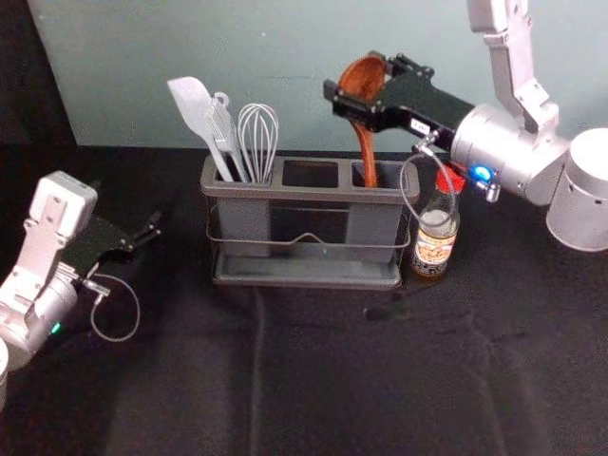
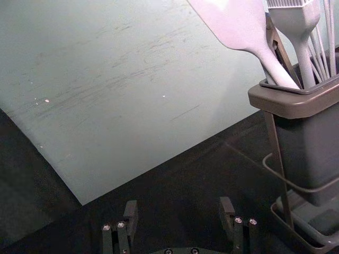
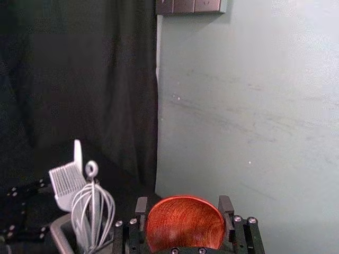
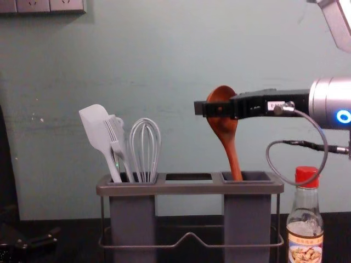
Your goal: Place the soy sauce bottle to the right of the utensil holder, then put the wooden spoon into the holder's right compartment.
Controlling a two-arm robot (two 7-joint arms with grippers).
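The wooden spoon (image 1: 368, 152) stands with its bowl up and its handle's lower end inside the right compartment of the utensil holder (image 1: 304, 195). My right gripper (image 1: 354, 78) is shut on the bowl, above the holder. In the right wrist view the right gripper (image 3: 183, 222) has a finger at each side of the spoon bowl (image 3: 185, 225). Upright on the table, just right of the holder, is the soy sauce bottle (image 1: 437, 228) with its red cap. My left gripper (image 1: 145, 234) is idle left of the holder; in its wrist view the left gripper (image 2: 178, 214) is open and empty.
A spatula (image 4: 97, 131), a brush (image 4: 117, 143) and a whisk (image 4: 145, 148) stand in the holder's left compartment. The wall (image 1: 304, 76) rises behind the holder. A cable loop (image 4: 296, 143) from the right gripper hangs by the bottle's cap in the chest view.
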